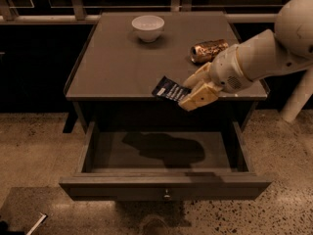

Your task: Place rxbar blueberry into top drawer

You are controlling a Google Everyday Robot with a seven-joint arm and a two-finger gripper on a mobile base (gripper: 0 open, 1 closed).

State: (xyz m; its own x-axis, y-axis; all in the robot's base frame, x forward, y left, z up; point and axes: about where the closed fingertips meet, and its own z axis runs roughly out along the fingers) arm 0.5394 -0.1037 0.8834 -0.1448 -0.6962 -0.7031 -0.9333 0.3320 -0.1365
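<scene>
My tool [184, 96] hangs just over the tabletop's [117, 67] front edge, toward the right side of the view, its two blocky tan fingers [198, 100] pinching one end of the rxbar blueberry [169, 88]. The bar is a thin, flat rectangle in a dark navy wrapper with pale lettering. It sticks out sideways from my fingers, tilted, its free end over the tabletop's front lip and not resting on the surface as far as I can tell. Behind the fingers comes a rounded white wrist housing with a small perforated patch, then my smooth white arm [266, 50], which reaches in over the tabletop's right edge. The tabletop itself is a flat, matte grey-brown slab with a slightly raised rim. On its right rear part a gold-brown metallic can [208, 50] lies on its side, crinkled and shiny. At its back, near the middle, stands a small round white bowl [148, 27], smooth and glossy. Directly below the tabletop's front edge the top drawer [146, 190] is pulled well out, a wide shallow wooden box of the same grey-brown. Its plain front panel has one small round metal knob [167, 196] at centre, and a dark soft-edged shadow [164, 149] lies across its floor. Beneath the tabletop and all around it spreads a speckled, polished stone floor [276, 219].
</scene>
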